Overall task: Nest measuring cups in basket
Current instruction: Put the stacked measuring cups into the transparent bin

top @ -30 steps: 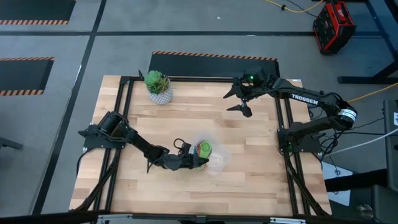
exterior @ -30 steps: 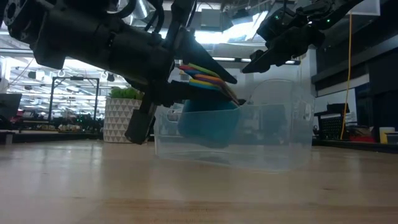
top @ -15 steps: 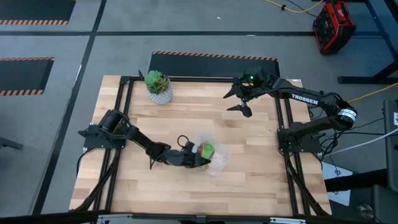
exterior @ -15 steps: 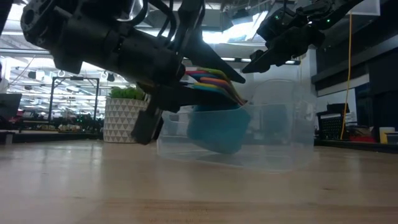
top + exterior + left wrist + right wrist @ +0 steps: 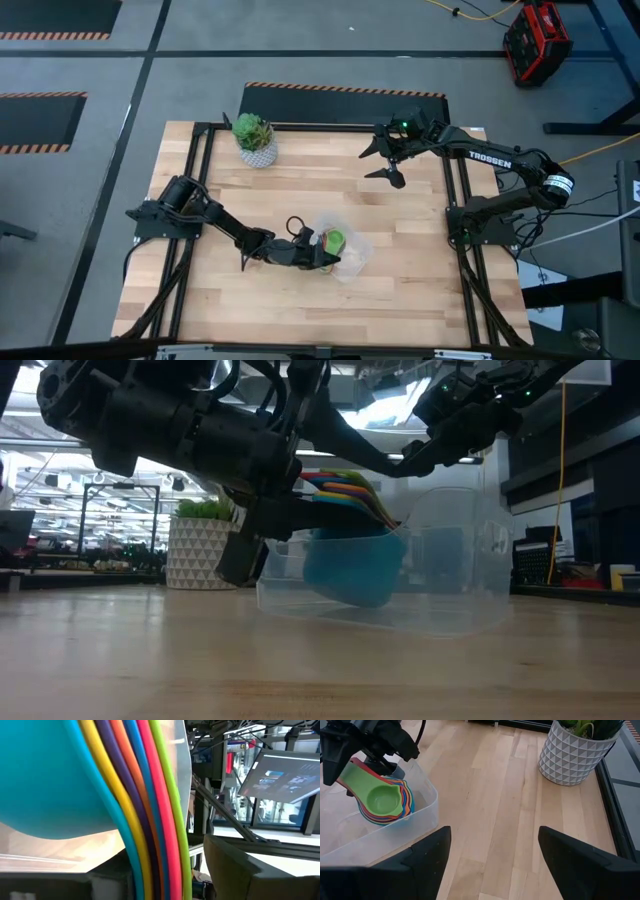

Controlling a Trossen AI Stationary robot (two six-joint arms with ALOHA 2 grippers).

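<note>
The nested measuring cups (image 5: pixel 333 241) sit tilted inside the clear basket (image 5: pixel 354 258), near the table's middle, green one on top. In the low view the light blue outermost cup (image 5: pixel 350 565) hangs low in the basket (image 5: pixel 450 585), and the fanned handles (image 5: pixel 340 488) stick up over its left wall. My left gripper (image 5: pixel 312 252) is at those handles, fingers slightly open. My right gripper (image 5: pixel 390 160) hovers open, high over the far right of the table, touching nothing. My left gripper reaches level from the table's left, along the stacked handles (image 5: pixel 150 820). The lower finger (image 5: pixel 270 510) lies under them. The upper finger (image 5: pixel 350 445) stands just above them, and a gap shows beside the green handle in the wrist view. The cups tilt inside the basket.
A white pot with a green plant (image 5: pixel 254 138) stands near the far left corner. Bare wood lies between the basket and the near edge (image 5: pixel 320 325). The black table frame rails (image 5: pixel 200 180) run along both sides.
My left gripper has barely moved, and the stacked cups and the basket are almost where they were. In the low view its upper finger has risen off the handles, so the gripper has opened slightly.
</note>
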